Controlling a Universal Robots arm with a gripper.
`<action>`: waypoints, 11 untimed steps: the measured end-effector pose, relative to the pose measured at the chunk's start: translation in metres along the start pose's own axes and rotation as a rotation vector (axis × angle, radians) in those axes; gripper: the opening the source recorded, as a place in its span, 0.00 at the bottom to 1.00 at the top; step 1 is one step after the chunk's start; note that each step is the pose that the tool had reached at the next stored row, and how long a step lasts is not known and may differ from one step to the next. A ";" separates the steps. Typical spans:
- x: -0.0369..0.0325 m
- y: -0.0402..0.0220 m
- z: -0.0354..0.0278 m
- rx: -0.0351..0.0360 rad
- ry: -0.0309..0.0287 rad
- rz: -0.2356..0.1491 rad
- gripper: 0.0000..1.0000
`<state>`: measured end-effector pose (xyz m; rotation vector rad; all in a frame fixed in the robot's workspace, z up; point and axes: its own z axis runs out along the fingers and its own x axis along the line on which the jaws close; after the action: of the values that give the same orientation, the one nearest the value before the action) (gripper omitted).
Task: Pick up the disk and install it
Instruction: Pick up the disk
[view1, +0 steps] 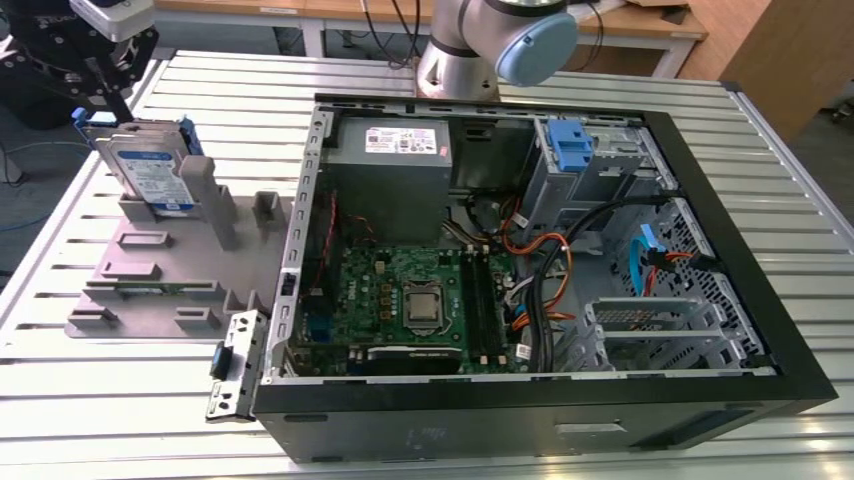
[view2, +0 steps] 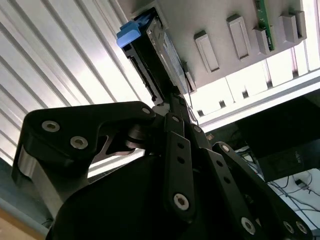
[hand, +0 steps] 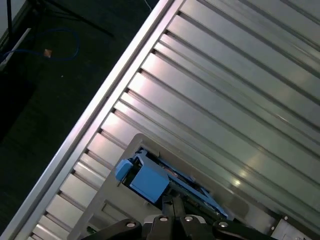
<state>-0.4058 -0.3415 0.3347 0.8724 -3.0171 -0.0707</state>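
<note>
Gripper (view1: 110, 98) hung just above top edge of disk (view1: 150, 165). Whether clamped or merely close, could not tell: own linkage masked contact in second wrist view. Disk stood on edge in grey slotted tray (view1: 147, 260), directly below gripper, long axis seemingly near upright, lower part hidden by tray post. Farther across worktop (view1: 107, 400), open computer case (view1: 747, 300) toward exterior view's right.

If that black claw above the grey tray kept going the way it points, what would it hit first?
Most likely the disk: the gripper points down at its top edge, where it stands upright in the grey tray. Whether they already touch is unclear.
</note>
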 end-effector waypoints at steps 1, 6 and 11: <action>0.0000 0.0000 0.0000 0.0000 0.0000 0.000 0.11; 0.0000 0.0000 0.0000 0.0000 0.0001 -0.003 0.11; 0.0000 0.0000 0.0003 -0.0010 0.0035 -0.083 0.11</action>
<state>-0.4058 -0.3415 0.3345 0.9962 -2.9767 -0.0706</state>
